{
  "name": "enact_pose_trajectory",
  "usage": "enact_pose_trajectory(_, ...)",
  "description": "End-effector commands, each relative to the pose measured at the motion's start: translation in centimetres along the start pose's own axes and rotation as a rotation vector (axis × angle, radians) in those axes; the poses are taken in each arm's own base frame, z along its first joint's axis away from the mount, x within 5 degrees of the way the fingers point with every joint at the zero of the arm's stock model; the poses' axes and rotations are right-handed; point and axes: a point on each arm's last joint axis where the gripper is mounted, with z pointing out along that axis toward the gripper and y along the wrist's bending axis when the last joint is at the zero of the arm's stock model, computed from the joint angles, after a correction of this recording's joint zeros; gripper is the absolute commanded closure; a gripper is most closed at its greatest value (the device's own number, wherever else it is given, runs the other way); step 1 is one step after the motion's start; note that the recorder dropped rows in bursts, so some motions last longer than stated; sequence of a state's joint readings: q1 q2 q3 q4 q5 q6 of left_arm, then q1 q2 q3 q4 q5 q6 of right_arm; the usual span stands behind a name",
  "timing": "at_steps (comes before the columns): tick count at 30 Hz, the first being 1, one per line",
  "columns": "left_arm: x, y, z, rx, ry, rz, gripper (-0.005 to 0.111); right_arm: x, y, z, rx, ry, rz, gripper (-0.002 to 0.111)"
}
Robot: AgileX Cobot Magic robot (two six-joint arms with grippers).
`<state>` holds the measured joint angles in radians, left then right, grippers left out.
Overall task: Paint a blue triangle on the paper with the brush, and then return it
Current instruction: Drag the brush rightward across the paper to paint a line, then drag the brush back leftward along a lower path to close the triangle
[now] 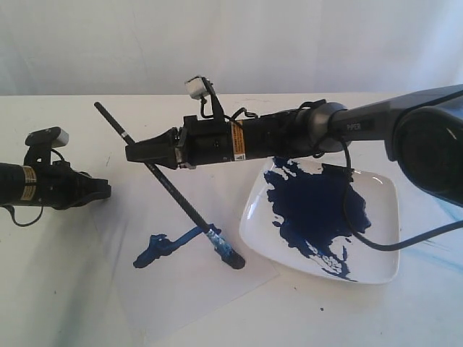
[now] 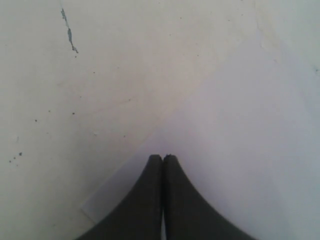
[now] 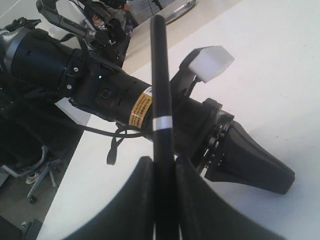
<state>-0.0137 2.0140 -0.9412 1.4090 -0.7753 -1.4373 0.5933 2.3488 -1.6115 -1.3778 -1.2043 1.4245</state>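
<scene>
We saw a white tabletop [image 1: 65, 303], faintly speckled, with a pale white backdrop [image 1: 231, 43] hanging behind it. Light fell bright and soft. Beyond the table edge, a chair base [image 3: 42, 172] on casters stood on grey floor [image 3: 12, 205].

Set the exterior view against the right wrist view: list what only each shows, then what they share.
Only the exterior view: the plate with its dark-blue paint pool, the paper, the blue stroke on it, and the blue tip of the brush down on the paper.
Only the right wrist view: a close look at the jaws shut on the handle from both sides, and a chair base on the floor past the table edge.
Both: the brush handle, the right pincer holding it, the left pincer and the white table.
</scene>
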Motion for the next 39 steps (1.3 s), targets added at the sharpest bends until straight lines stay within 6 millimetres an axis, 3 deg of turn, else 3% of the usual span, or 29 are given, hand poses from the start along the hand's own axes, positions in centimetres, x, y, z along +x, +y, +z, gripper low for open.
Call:
enact_pose_trajectory(1,1.8,1.5,0.3,-0.126,0.106,0.035,0.107,0.0,0.6,0.5,-0.031,0.016,0.003,0.108)
enact_pose_trajectory(25,1.8,1.5,0.3,-0.126,0.106,0.035,0.107,-0.2,1.5,2.3,-0.042,-0.045,-0.053,0.108)
enact_pose_trajectory(39,1.8,1.5,0.3,-0.126,0.106,0.035,0.107,0.1,1.9,4.5,0.034,-0.072,-0.080,0.108)
